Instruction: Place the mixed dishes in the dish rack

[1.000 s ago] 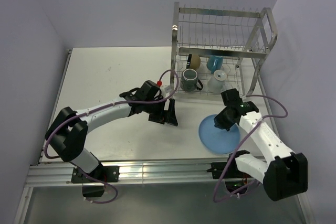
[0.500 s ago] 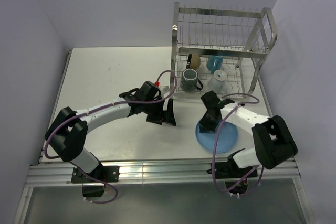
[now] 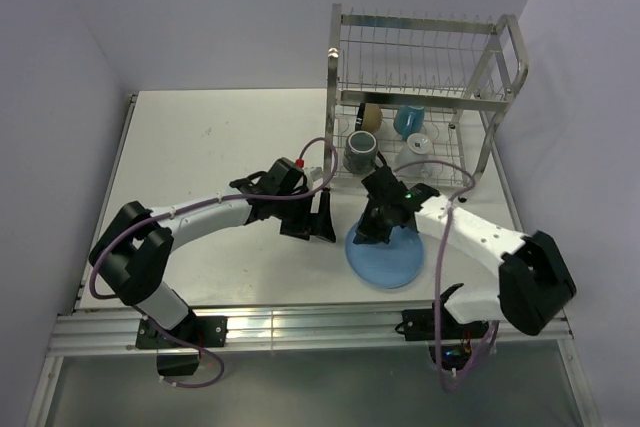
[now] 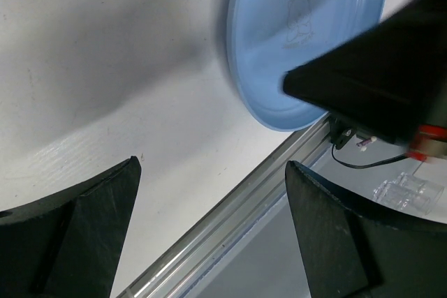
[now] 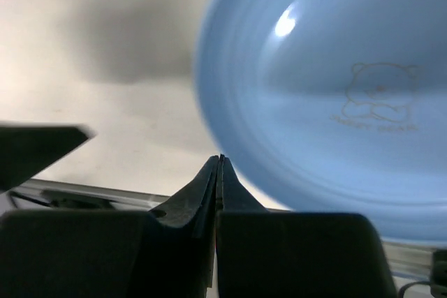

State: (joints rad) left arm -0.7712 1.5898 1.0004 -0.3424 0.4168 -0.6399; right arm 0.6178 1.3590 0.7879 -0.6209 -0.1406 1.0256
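Looking down, I see the light blue plate [image 3: 388, 262] lying near the table's near edge, right of the middle. My right gripper [image 5: 219, 162] sits at its far-left rim, fingers pressed together on nothing. My left gripper [image 4: 209, 165] hangs just left of the plate, fingers spread wide. The dish rack [image 3: 415, 19] stands at the far right corner, the dark mug [image 3: 359, 151] on its lower tier.

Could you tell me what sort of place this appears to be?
Probably a robotics lab test cell rather than a kitchen: a bare white table boxed in by plain lilac walls, two robot arms bolted to an aluminium rail, and a dish rack.
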